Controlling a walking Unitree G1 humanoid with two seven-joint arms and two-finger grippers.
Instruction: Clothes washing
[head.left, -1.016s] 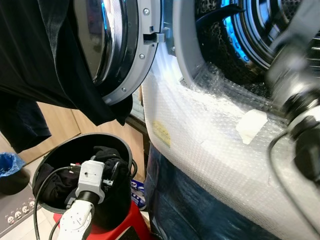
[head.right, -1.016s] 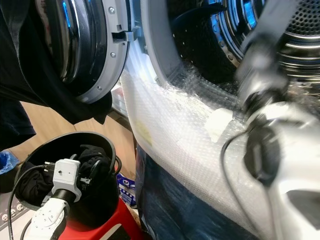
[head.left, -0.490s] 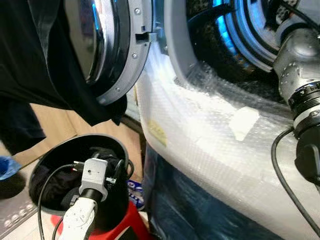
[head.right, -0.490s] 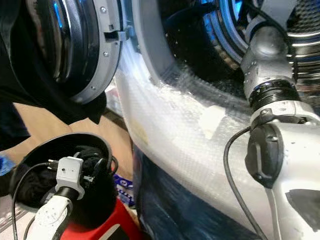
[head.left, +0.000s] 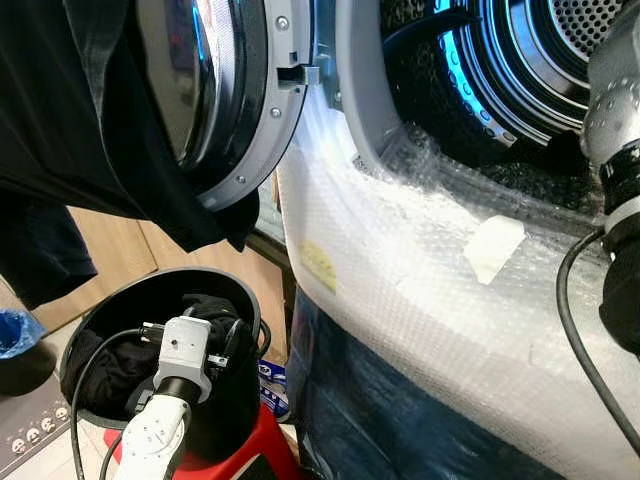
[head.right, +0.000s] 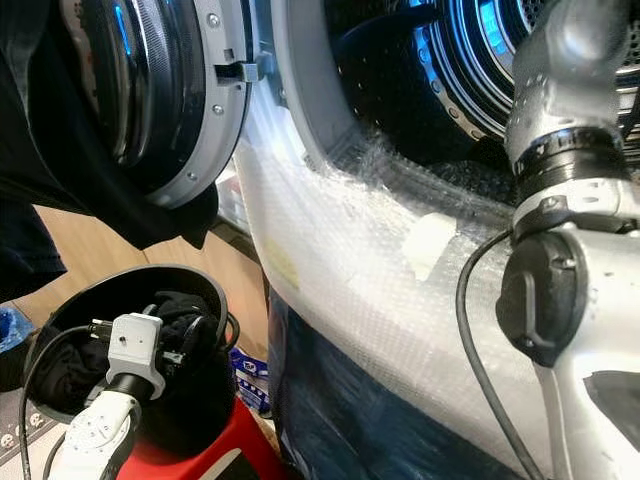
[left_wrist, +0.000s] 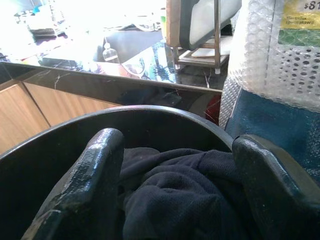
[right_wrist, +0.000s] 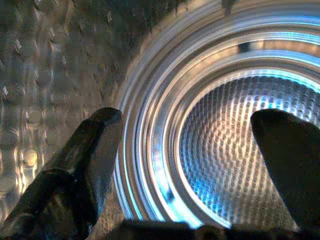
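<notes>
My left gripper (left_wrist: 177, 185) sits low on the left inside the black bin (head.left: 120, 300), its fingers spread apart and released on either side of the dark clothes (left_wrist: 185, 200) heaped there. My right gripper (right_wrist: 195, 170), fingers likewise apart and holding nothing, faces the steel drum (right_wrist: 235, 140) of the washing machine (head.left: 420, 270) on the right. A dark garment (head.left: 90, 120) hangs over the open door (head.left: 240, 90), above the bin.
</notes>
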